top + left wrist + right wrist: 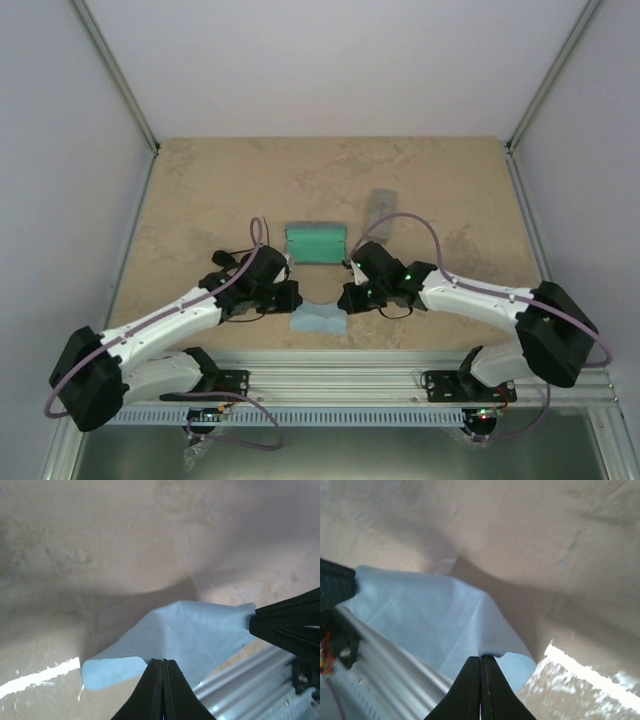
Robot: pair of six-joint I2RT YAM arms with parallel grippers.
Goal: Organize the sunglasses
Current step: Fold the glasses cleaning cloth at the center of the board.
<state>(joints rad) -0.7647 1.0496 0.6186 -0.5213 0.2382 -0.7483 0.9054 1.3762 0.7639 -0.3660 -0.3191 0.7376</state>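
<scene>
2 sets of jaws tight on blue cloth [320, 320]; mottled beige tabletop [450, 180], pale walls [330, 60]

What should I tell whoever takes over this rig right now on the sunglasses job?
Left gripper: shut on one side of the light blue fabric cloth.
Right gripper: shut on its opposite side; cloth spread between them.
Teal rectangular case just behind; grey rectangular case farther back.
Sunglasses: on the table behind the left arm, partly hidden by it.
Left: stow them; nothing visibly finished.
</scene>
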